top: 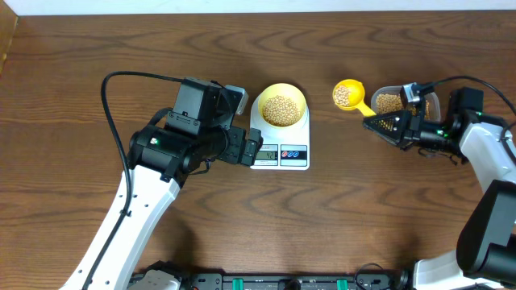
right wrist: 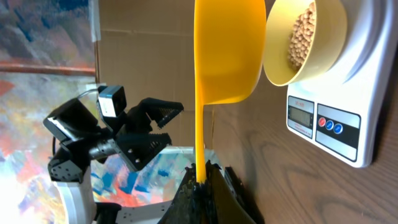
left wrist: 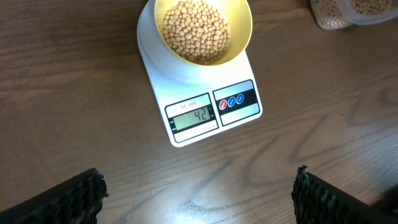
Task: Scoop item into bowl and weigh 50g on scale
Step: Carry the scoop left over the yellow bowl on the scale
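The pale yellow bowl (top: 301, 97) stands on the round platform of the white scale (top: 303, 130). Tan beans (top: 280, 109) fill much of the bowl. In the left wrist view the bowl (left wrist: 244, 38) and scale (left wrist: 158, 74) lie just ahead, and the display (left wrist: 193, 116) reads 42. My left gripper (top: 251, 151) hovers at the scale's front left; its jaws stand wide open and empty (left wrist: 199, 196). My right gripper (top: 379, 123) is shut on the handle of a bright yellow scoop (top: 364, 106). The scoop carries beans and hangs level, right of the bowl.
A clear plastic tub (top: 379, 90) of beans sits at the back right, just behind the right gripper, and shows in the left wrist view's top right corner (left wrist: 323, 18). The right wrist view shows the scoop (right wrist: 230, 56), with the bowl (right wrist: 326, 46) and scale (right wrist: 339, 134) beyond it.
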`<action>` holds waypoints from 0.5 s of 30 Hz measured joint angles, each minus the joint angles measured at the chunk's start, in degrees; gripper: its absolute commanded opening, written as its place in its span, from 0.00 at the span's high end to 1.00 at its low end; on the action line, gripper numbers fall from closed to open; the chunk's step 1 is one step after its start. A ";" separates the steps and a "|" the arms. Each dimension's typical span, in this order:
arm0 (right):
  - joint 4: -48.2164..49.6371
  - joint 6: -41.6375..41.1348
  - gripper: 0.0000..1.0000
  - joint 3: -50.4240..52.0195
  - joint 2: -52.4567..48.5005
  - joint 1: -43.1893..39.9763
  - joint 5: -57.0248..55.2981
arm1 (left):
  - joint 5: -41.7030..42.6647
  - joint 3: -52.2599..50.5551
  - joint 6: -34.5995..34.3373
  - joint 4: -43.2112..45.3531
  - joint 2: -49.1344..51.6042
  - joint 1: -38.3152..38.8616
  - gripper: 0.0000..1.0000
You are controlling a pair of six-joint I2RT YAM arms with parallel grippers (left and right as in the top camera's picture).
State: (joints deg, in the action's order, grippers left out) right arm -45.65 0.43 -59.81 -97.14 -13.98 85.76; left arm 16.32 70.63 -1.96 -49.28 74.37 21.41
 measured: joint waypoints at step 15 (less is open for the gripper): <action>12.41 -10.51 0.99 0.04 0.00 6.73 -0.92 | 0.02 0.00 -0.02 0.00 0.00 0.00 0.02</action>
State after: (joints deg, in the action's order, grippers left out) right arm -33.23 -10.09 -59.77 -97.14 -7.25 84.84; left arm 16.34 70.63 -1.98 -49.28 74.37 21.41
